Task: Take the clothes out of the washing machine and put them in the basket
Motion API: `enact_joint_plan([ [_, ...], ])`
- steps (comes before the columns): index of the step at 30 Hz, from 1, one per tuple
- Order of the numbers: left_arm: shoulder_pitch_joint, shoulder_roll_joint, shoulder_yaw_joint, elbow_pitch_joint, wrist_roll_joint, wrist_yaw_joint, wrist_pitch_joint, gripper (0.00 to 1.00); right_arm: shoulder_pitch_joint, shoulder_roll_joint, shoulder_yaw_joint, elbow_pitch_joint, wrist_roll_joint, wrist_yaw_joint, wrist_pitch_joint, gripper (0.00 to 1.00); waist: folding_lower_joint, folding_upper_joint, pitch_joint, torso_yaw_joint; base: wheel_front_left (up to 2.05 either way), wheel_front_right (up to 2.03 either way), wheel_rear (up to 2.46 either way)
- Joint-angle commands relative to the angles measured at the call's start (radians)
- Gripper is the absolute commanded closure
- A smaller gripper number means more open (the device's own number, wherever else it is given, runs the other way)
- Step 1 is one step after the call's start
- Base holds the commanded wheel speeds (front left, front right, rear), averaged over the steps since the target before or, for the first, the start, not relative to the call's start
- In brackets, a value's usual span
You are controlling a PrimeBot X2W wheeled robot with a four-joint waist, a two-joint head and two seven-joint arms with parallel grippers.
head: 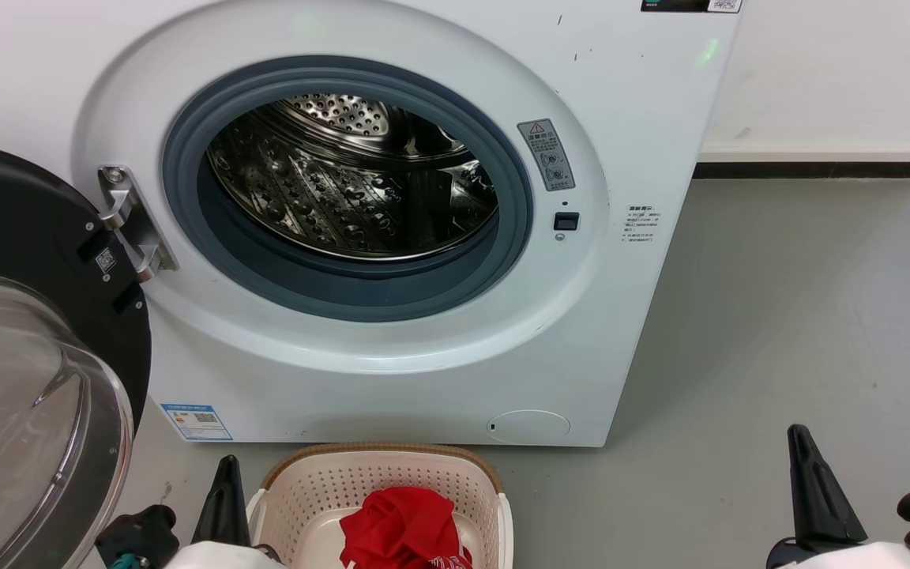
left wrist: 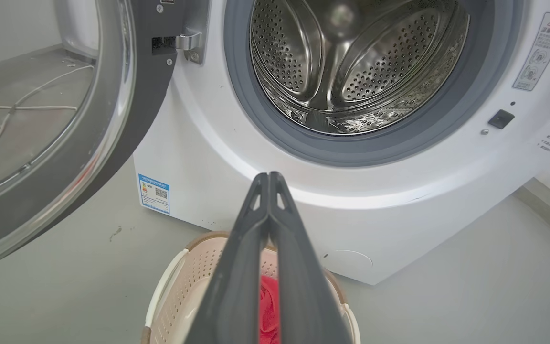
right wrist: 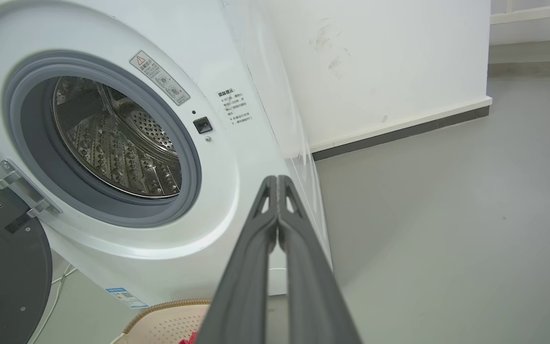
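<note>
The white washing machine [head: 423, 348] stands with its black-framed glass door [head: 28, 379] swung wide to the left. Its steel drum [head: 352, 174] shows bare metal and no fabric. On the floor in front sits the cream basket [head: 305, 490], and red clothes [head: 404, 525] lie bunched inside it. My left gripper [head: 227, 466] is shut at the basket's left rim, holding nothing. In the left wrist view the left gripper [left wrist: 269, 176] points at the washer's lower front, above the basket [left wrist: 179, 282]. My right gripper [head: 799, 433] is shut over bare floor at the lower right, its tips together [right wrist: 277, 179].
Grey floor [head: 802, 316] stretches to the right of the machine up to a white wall with a dark skirting strip [head: 814, 169]. A white cable [left wrist: 22, 102] lies on the floor behind the door. The door juts out on the left.
</note>
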Motion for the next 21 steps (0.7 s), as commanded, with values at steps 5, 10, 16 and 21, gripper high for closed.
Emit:
enact_joint_plan([
  [5,-0.041,0.001,0.012,-0.008,-0.115,-0.015,0.024,1.00,-0.046,-0.013,0.003,0.005,0.124,0.000,0.021,1.00,0.0001,-0.0001,0.001,0.000,0.00,0.00,0.00],
  [10,-0.052,0.000,0.019,-0.005,-0.199,-0.026,0.044,1.00,-0.061,-0.016,0.003,0.017,0.212,0.000,0.038,1.00,0.0001,-0.0001,0.001,0.000,0.00,0.00,0.00],
  [16,-0.064,0.000,0.026,0.000,-0.294,-0.037,0.067,1.00,-0.079,-0.020,0.003,0.031,0.311,0.000,0.058,1.00,0.0001,-0.0001,0.002,0.000,0.00,0.00,0.00],
  [21,-0.076,0.000,0.033,0.003,-0.367,-0.047,0.084,1.00,-0.093,-0.022,0.003,0.043,0.387,0.000,0.074,1.00,0.0001,-0.0001,0.003,0.001,0.00,0.00,0.00],
])
